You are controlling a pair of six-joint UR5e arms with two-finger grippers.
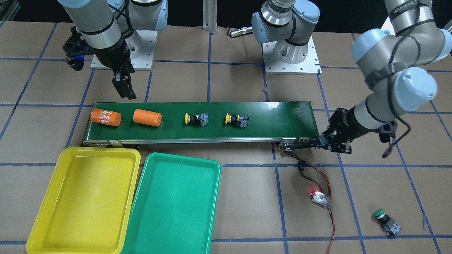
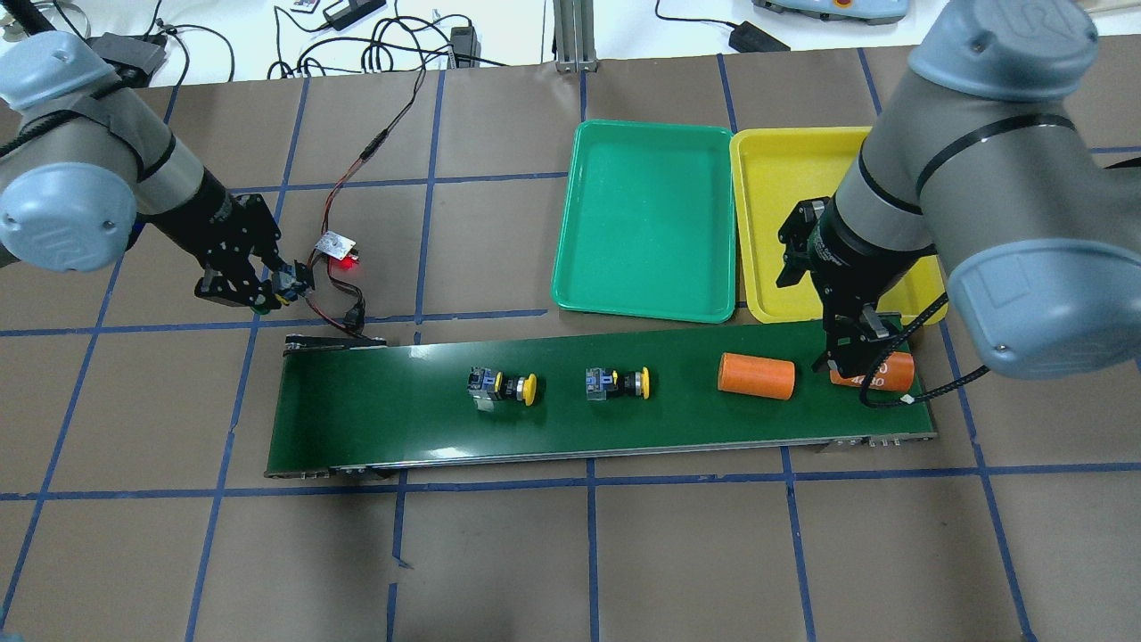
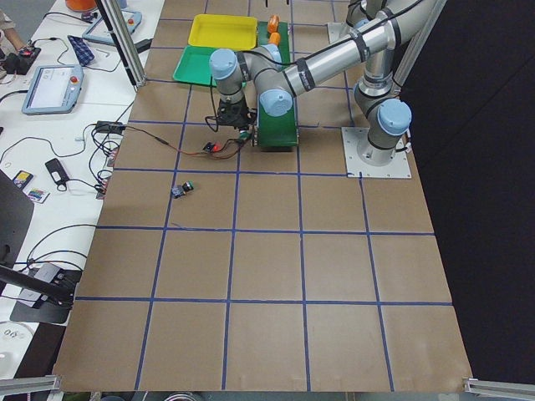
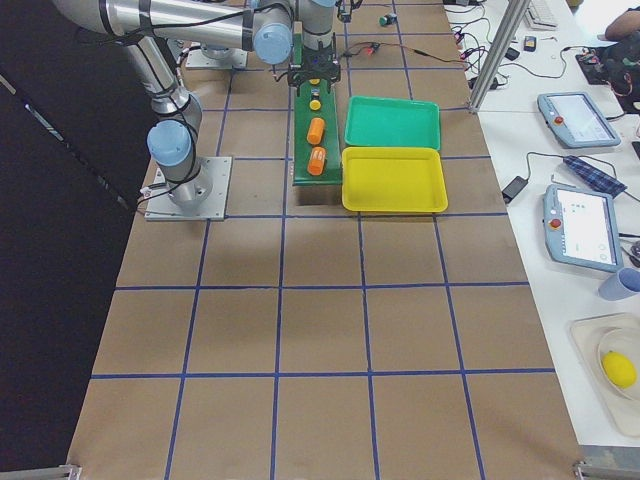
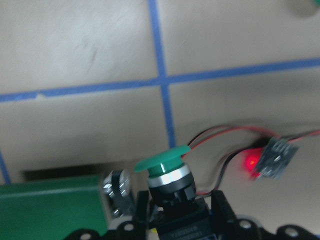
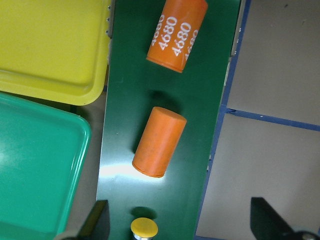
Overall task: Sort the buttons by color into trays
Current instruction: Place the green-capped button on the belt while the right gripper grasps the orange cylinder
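Note:
My left gripper is shut on a green-capped button and holds it just off the conveyor's end, above the red and black wires. Two yellow-capped buttons lie on their sides on the dark-green conveyor belt. A second green button lies on the brown table, far from the belt. My right gripper is open and empty, above the belt's other end near the orange cylinders. The yellow tray and the teal green tray stand side by side, both empty.
Two orange cylinders lie on the belt near the trays; one reads 4680. A small circuit board with a red light and its wires lies beside the belt's end. Both arm bases are bolted behind the belt.

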